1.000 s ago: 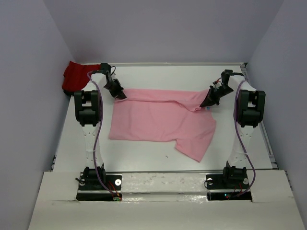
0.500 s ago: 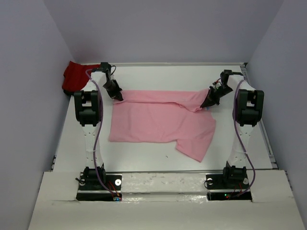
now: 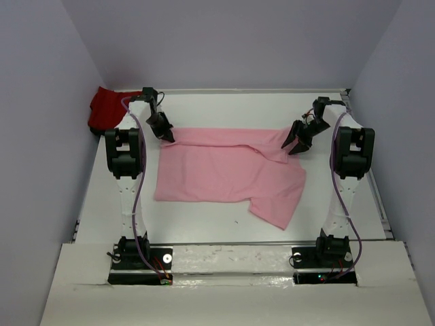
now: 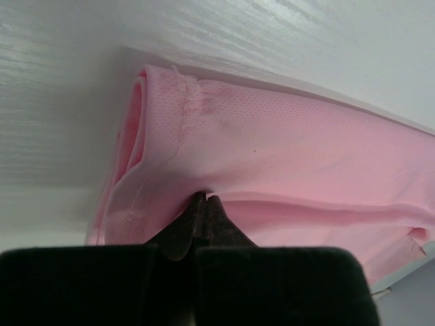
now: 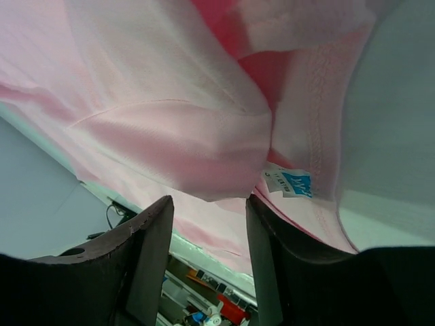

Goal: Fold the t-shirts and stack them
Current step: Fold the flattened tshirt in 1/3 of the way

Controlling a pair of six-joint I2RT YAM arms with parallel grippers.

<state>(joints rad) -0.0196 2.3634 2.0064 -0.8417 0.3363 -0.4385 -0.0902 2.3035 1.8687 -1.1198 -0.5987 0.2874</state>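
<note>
Now, left end effector [image 3: 166,135]: pinching pink shirt [image 3: 224,170] by far-left corner
Right end effector [image 3: 293,147]: spread, at far-right corner
Long axis: left-right

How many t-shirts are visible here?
2. The pink t-shirt lies spread in the middle; the red t-shirt sits bunched at the far left corner. Another could hide beneath.
</note>
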